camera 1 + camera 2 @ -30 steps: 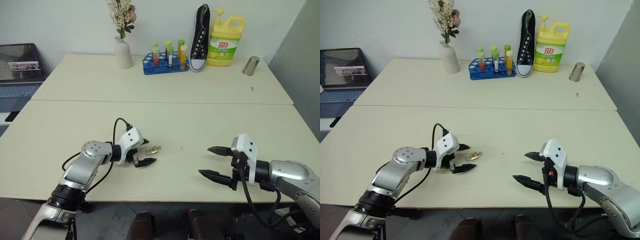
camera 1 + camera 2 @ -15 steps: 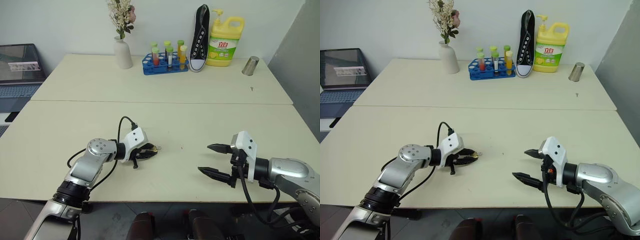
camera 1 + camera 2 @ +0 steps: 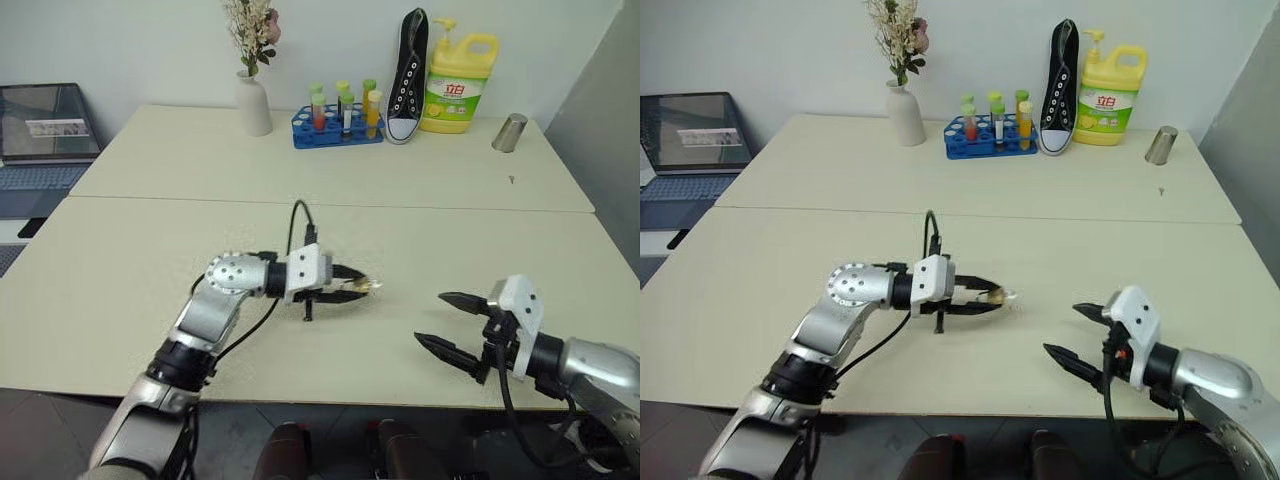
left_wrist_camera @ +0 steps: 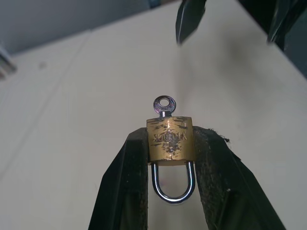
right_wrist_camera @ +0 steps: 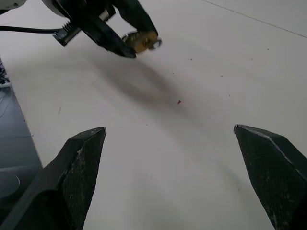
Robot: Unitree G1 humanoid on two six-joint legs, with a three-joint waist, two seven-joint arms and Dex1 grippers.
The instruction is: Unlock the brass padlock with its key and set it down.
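Your left gripper (image 4: pixel 170 158) is clamped on the brass padlock (image 4: pixel 170 139), one black finger pressing each narrow side of the gold body. The silvery shackle (image 4: pixel 172 184) points back toward the wrist, still seated in the body; the key (image 4: pixel 164 106) sits in the keyhole with its round bow sticking out past the fingertips. The lock is held above the near table (image 3: pixel 120 270), clear of the surface, roughly mid-width.

Your right gripper (image 3: pixel 458 322) hangs spread wide with nothing in it, well apart from the lock, low over the table's near edge.

Risks, as judged from here:
- The grip is on a small smooth body. A twist on the key could spin the lock between the pads or pop it out.
- The key bow is tiny against the right fingers (image 5: pixel 79 158). A slightly off approach could knock the key rather than pinch it.
- The shackle lies between the left fingers, so it may have little room to spring free.
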